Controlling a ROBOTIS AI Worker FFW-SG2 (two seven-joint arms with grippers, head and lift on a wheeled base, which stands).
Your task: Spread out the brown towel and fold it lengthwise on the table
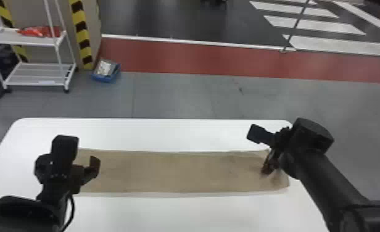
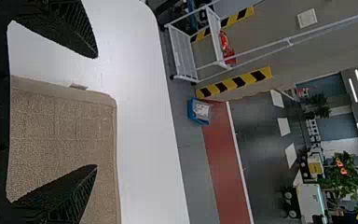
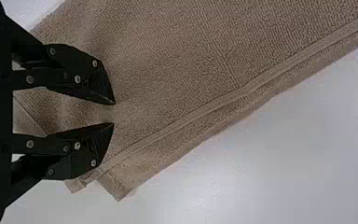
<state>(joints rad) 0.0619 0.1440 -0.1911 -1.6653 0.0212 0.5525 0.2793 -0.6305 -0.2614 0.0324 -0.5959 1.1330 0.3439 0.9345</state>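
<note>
Left gripper point(image 1: 70, 165) at the towel's left end, fingers wide apart: one above towel, the other above bare table. Neither finger has cloth in its grasp.

Right gripper point(image 1: 265, 170) low at the towel's right end, fingers narrow, a slim gap between the tips. Cloth shows through the gap; cannot tell whether the tips touch it.

Towel point(image 1: 174, 172): brown, laid as a long strip running left to right across the table point(image 1: 155, 134), mostly smooth. Layered along one long edge, the rims slightly offset, as the right wrist view has it. Right end a bit rumpled, two corners poking out one beside the other. Small tag point(image 2: 78, 86) at the left end's edge.

Table white, round-cornered, bare strips on both long sides of the towel.

Beyond: grey floor point(image 1: 180, 95), blue bin point(image 1: 106, 77) near the foot of a yellow-and-black striped pillar point(image 1: 83, 34). White cart point(image 1: 35, 75) to the left, red items point(image 1: 41, 31) on its upper shelf. Farther, a red floor band point(image 1: 183, 58), then dark floor with white stripes point(image 1: 337, 44).
</note>
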